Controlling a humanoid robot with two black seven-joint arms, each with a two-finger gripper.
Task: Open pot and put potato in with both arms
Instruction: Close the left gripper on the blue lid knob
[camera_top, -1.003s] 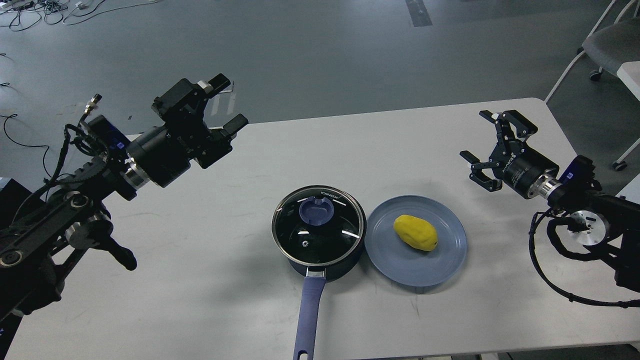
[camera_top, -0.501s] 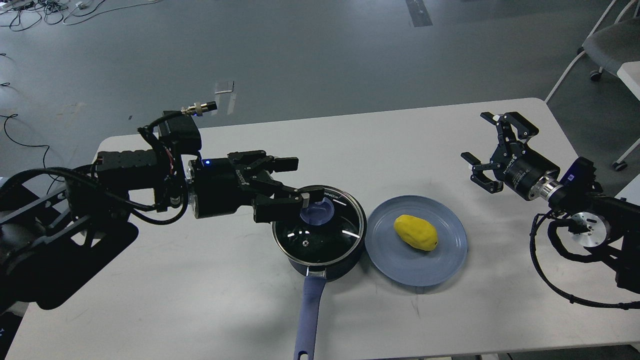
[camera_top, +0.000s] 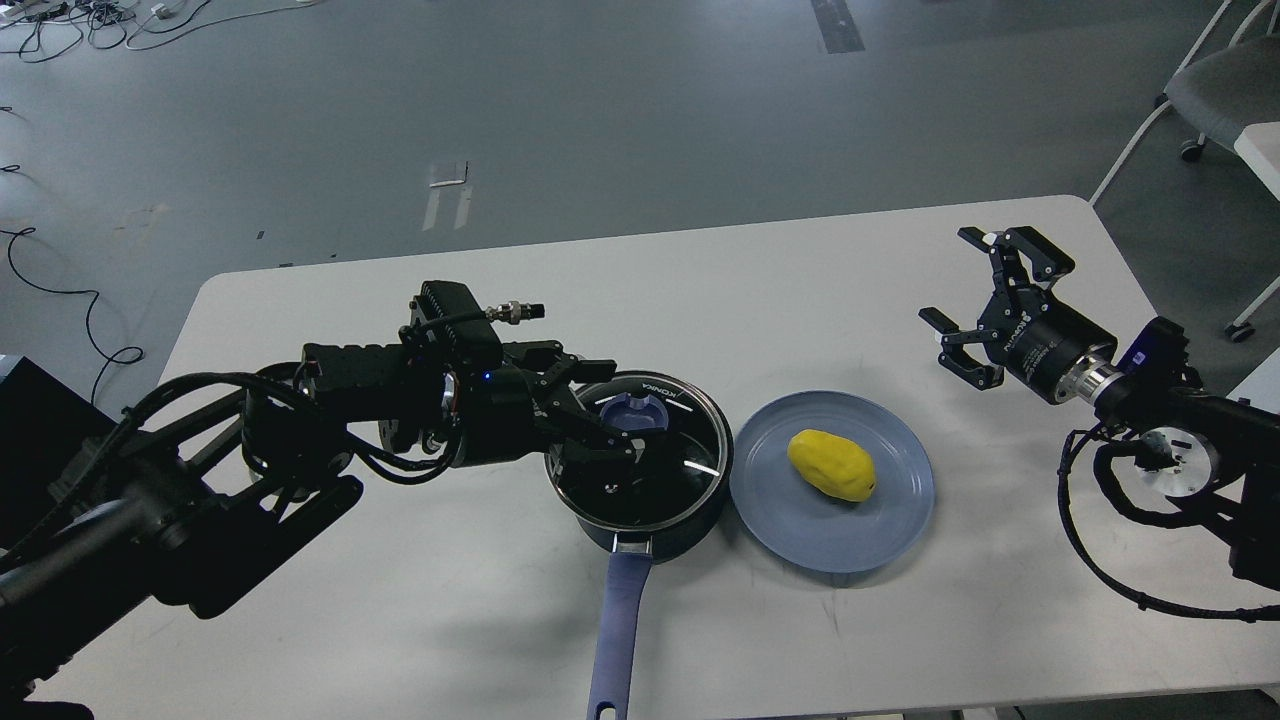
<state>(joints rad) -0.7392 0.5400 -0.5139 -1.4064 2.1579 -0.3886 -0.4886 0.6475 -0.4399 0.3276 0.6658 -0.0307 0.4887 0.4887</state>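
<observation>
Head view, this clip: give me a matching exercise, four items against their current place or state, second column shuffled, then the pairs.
Items
1. potato
2. glass lid
3. left gripper
4. right gripper

Places or states
A. open, held above the table's right side, nothing in it
B. on the blue plate
C. at the lid's blue knob
D. sitting on the pot

Pairs: 1-B, 2-D, 3-C, 4-A

Left hand (camera_top: 608, 415) reaches over the pot (camera_top: 640, 462), fingers spread about the lid's blue knob (camera_top: 633, 410); potato (camera_top: 830, 464) on the plate (camera_top: 900, 520); right hand (camera_top: 968, 300) open, apart.
</observation>
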